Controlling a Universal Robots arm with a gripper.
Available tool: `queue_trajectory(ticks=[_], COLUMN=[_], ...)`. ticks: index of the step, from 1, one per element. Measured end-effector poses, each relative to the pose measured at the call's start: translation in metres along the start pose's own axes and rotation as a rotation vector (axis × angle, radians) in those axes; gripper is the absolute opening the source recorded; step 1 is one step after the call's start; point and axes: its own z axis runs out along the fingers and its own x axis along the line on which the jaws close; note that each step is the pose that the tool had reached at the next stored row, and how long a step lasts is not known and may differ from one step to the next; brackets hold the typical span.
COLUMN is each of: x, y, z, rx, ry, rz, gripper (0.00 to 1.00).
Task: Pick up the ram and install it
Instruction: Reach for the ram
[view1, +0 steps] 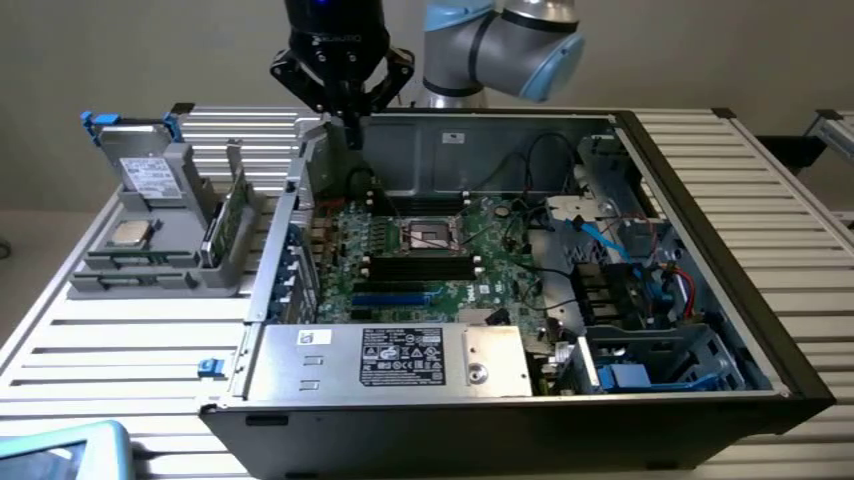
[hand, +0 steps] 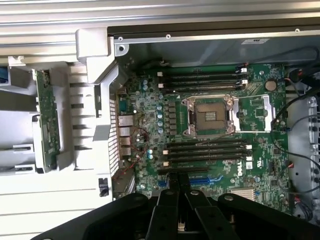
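The ram (view1: 228, 218) is a thin green stick standing on edge in a slot of the grey holder (view1: 160, 270), at the exterior view's left of the open computer case. In the wrist view the ram (hand: 47, 120) shows edge-on in the same holder. My gripper (view1: 350, 122) hangs above the case's rear left corner, well apart from the ram. Its black fingers are shut together with nothing between them, and the wrist view has the gripper (hand: 178, 184) over the motherboard (hand: 150, 125). Black memory slots (hand: 207, 150) lie on both sides of the processor socket (hand: 210, 116).
The holder also carries a small silver processor chip (view1: 130, 233) and a drive (view1: 147, 175). Inside the case are a power supply (view1: 400, 355), cables (view1: 627, 260) and a drive cage (view1: 654, 370). A slatted table (view1: 120, 340) surrounds the case.
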Motion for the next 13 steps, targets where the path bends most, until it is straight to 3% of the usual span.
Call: queue_trajectory(ticks=[13], x=[0.055], y=[-0.0036], z=[-0.0023], rx=[0.0], ry=[0.0], rz=[0.0], gripper=[0.11])
